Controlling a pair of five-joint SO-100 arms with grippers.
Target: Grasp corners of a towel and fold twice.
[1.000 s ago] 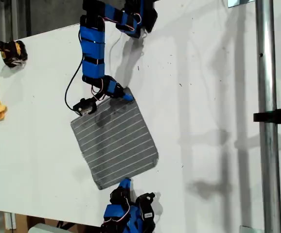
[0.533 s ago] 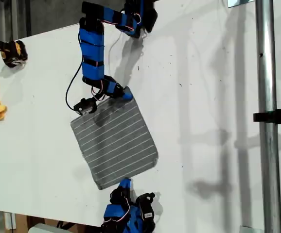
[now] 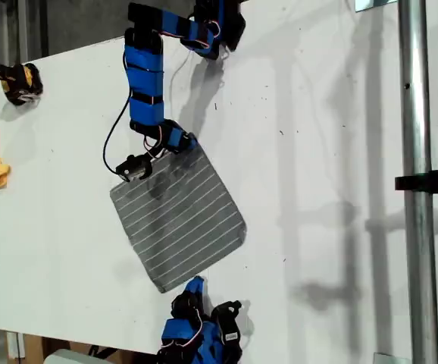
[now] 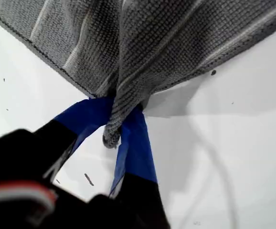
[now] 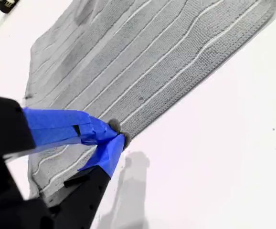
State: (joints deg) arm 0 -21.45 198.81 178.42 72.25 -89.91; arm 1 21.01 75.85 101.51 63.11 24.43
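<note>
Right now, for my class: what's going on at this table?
Two blue arms are working on a grey striped towel on the white table. My first claw pinches one corner, and the cloth bunches there. My second claw is shut by the opposite edge. The rest of the towel lies flat.

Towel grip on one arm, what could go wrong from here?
1. My first gripper pinches only a bunched tip of the towel; a pull could slip it out.
2. My second gripper is shut on nothing right by the hem, so that edge may stay down when I lift.
3. Only one corner looks held in the exterior view; folding from it would likely give a triangle, not a square fold.
</note>
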